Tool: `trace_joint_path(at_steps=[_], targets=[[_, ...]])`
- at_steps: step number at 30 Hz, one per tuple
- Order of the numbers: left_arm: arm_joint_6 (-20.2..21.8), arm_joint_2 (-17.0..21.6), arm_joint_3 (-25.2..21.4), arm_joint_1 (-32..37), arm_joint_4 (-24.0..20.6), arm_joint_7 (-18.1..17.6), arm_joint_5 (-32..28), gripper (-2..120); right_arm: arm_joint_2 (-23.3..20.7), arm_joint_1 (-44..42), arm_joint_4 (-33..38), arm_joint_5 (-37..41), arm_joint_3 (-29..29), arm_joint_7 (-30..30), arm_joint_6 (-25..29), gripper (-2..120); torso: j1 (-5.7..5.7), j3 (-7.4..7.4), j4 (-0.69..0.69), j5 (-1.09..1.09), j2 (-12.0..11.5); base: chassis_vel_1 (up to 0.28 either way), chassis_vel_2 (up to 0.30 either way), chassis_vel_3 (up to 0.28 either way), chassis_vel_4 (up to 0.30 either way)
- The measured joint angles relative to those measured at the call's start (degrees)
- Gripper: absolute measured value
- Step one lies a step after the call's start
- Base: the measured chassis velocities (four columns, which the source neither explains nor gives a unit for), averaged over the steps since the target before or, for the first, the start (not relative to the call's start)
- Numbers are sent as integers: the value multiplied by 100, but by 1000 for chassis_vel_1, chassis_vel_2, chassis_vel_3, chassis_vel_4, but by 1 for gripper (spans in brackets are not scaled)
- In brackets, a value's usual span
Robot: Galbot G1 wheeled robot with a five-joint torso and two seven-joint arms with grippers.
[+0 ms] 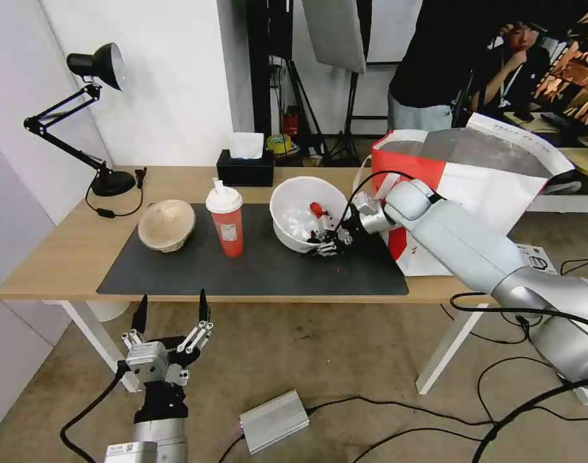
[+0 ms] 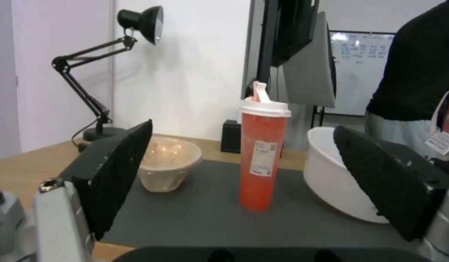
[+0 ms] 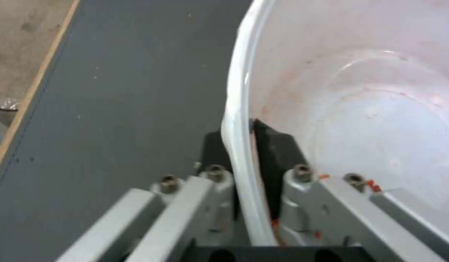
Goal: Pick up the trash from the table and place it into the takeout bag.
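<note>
- Now the right pincer (image 3: pixel 246 160) is clamping the white bowl's (image 1: pixel 301 212) rim, tilting it near the counter's (image 1: pixel 56 251) middle.
- Left pincer (image 1: pixel 171 312) is hanging apart below the front edge.
- Next move likely calls for lifting it over the bag (image 1: pixel 486 180).

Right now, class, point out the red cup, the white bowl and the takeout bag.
red cup (image 1: pixel 229 228), head view: middle of its red body.
white bowl (image 1: pixel 294 209), head view: its inner wall.
takeout bag (image 1: pixel 493 186), head view: its white side panel.

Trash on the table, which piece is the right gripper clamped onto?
The white plastic bowl: the right gripper pinches its rim, one finger inside, one outside. The red cup and tan paper bowl stand untouched.
</note>
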Motion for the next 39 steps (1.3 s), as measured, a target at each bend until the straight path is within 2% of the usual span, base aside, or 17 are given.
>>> trace_joint_path(at_steps=[1,3,39], targets=[[-30,0,4,9,9,0,2,100,9,6,1,26,0,20,6,2,0,0,0,0,0,0,0,0,0],[-46,-1,12,12,11,0,2,100,18,21,26,48,-2,26,9,0,0,-1,0,-1,0,0,0,0,0],[-100,-1,88,23,34,-24,53,100,-196,325,289,355,96,21,5,0,0,0,0,0,0,0,0,0,0]])
